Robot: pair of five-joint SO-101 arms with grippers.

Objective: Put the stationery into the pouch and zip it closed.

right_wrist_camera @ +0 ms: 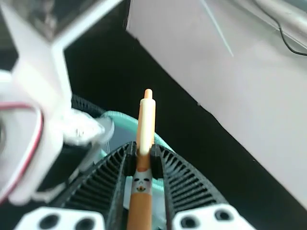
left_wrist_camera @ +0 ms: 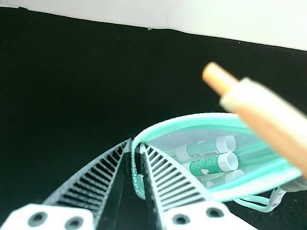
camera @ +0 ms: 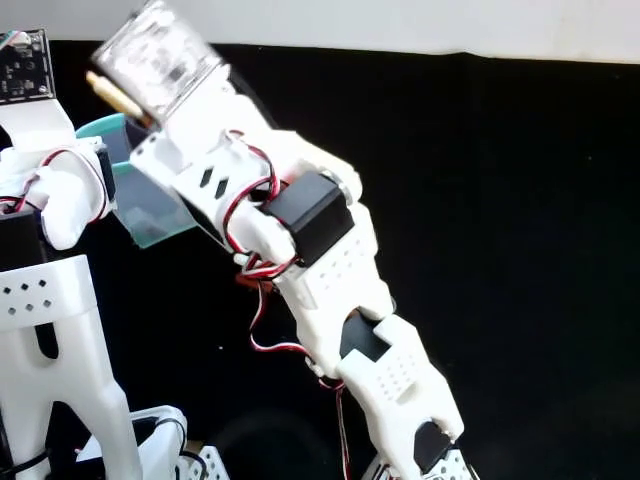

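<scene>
A mint-green mesh pouch [left_wrist_camera: 192, 116] is held open over the black table, with several green-and-white markers [left_wrist_camera: 211, 163] inside. My left gripper [left_wrist_camera: 135, 147] is shut on the pouch's zipper rim at one end of the opening. My right gripper [right_wrist_camera: 142, 152] is shut on an orange-and-cream pen [right_wrist_camera: 146, 117], whose tip points over the pouch's teal edge [right_wrist_camera: 117, 117]. In the left wrist view that pen [left_wrist_camera: 259, 120] hangs just above the opening. In the high view the pen tip [camera: 112, 93] sticks out past the right arm's wrist, over the pouch [camera: 155, 218].
The left arm [camera: 50, 190] stands at the left, close beside the right arm [camera: 300, 215], which slants in from the bottom. A pale wall [right_wrist_camera: 230, 96] bounds the black table on its far side. A teal pull cord [left_wrist_camera: 261, 202] hangs off the pouch's end.
</scene>
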